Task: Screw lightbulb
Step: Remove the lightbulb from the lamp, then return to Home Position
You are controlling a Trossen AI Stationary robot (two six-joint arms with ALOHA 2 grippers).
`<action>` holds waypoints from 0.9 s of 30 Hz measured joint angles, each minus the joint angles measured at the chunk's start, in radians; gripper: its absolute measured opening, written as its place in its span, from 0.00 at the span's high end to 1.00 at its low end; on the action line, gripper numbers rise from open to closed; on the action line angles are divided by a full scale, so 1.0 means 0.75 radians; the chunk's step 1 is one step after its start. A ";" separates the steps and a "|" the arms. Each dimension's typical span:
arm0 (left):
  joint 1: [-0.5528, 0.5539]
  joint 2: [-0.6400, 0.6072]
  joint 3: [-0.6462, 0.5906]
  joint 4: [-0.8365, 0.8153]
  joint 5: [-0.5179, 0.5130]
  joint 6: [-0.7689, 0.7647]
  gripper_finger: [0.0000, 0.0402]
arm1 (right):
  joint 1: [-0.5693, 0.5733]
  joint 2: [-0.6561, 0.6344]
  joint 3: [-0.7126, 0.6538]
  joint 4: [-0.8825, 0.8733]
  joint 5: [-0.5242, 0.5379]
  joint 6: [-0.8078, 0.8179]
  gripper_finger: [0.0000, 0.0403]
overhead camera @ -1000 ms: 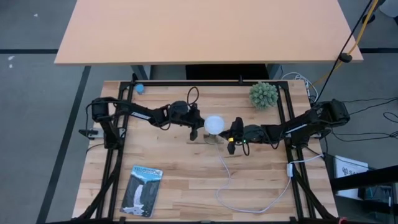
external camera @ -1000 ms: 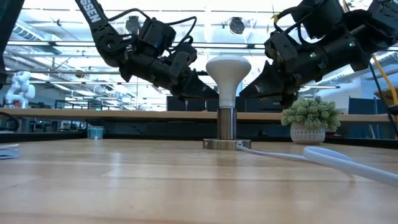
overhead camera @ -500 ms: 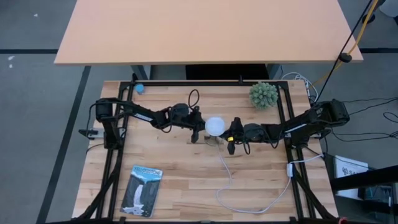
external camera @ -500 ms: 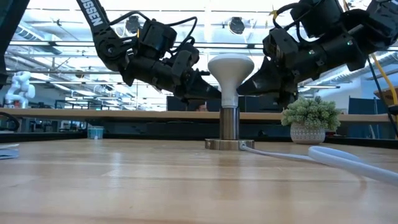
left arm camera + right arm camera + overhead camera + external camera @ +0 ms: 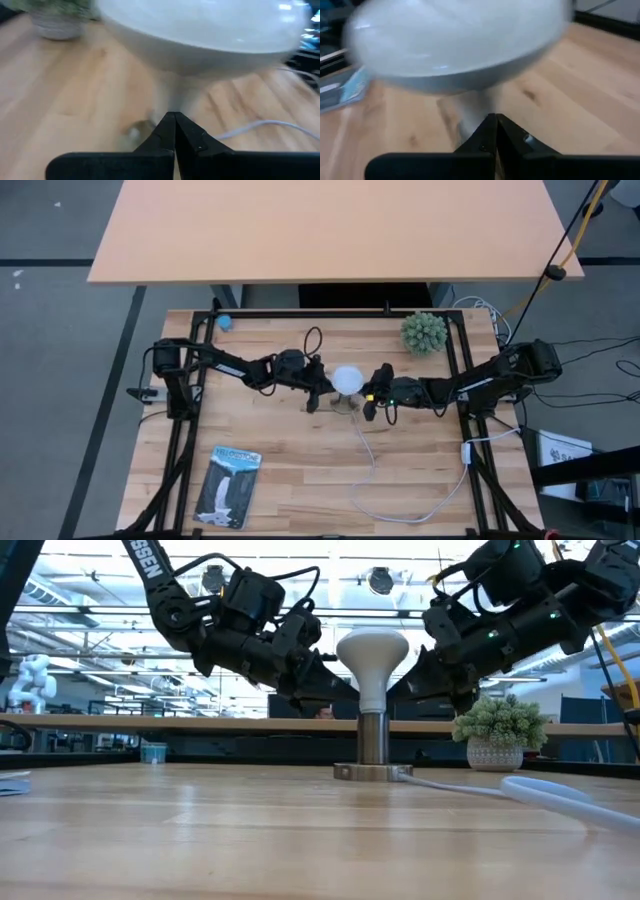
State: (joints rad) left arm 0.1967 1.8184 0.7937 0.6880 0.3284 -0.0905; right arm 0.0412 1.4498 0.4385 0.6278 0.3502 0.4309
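Observation:
The white frosted lightbulb (image 5: 347, 379) stands upright, its screw end down in the socket of the round metal base (image 5: 373, 771), which rests on the table's middle. My left gripper (image 5: 347, 691) is shut, and its tips are at the bulb's cone neck on the table's left side. My right gripper (image 5: 399, 690) is shut, and its tips are at the neck on the right side. Each wrist view shows the dome (image 5: 210, 25) (image 5: 455, 40) close above its shut fingers. My left gripper has its shut fingertips (image 5: 172, 122) against the bulb's neck (image 5: 362, 690), below the dome, slanting down from the table's left. The bulb stays upright in the socket. My right gripper has its shut fingertips (image 5: 494, 122) at the neck's other side (image 5: 384, 690), slanting down from the table's right; whether they touch, I cannot tell.
A white cord (image 5: 370, 470) runs from the base toward the near right. A spiky green ball plant (image 5: 424, 332) in a pot stands at the far right. A flat packet (image 5: 228, 485) lies at the near left, and a small blue thing (image 5: 225, 321) at the far left.
Both grippers have stayed at the bulb's neck on either side. The bulb and its base have slid a little toward the table's right and stayed upright.

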 joint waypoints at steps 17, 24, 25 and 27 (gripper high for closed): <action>-0.078 0.001 0.001 -0.026 -0.006 -0.017 1.00 | -0.021 0.000 0.003 -0.057 0.023 0.003 1.00; -0.068 0.001 0.001 -0.002 -0.008 -0.021 1.00 | -0.017 -0.040 0.003 -0.063 0.014 0.069 1.00; -0.068 0.001 0.001 0.004 -0.007 -0.021 1.00 | -0.017 -0.048 0.003 -0.069 0.014 0.068 1.00; -0.068 0.001 0.001 0.004 -0.007 -0.021 1.00 | -0.016 -0.070 0.003 -0.117 0.014 0.068 1.00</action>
State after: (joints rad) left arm 0.1457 1.8194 0.7940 0.6910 0.3230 -0.1059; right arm 0.0288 1.3974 0.4404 0.5403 0.3609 0.4816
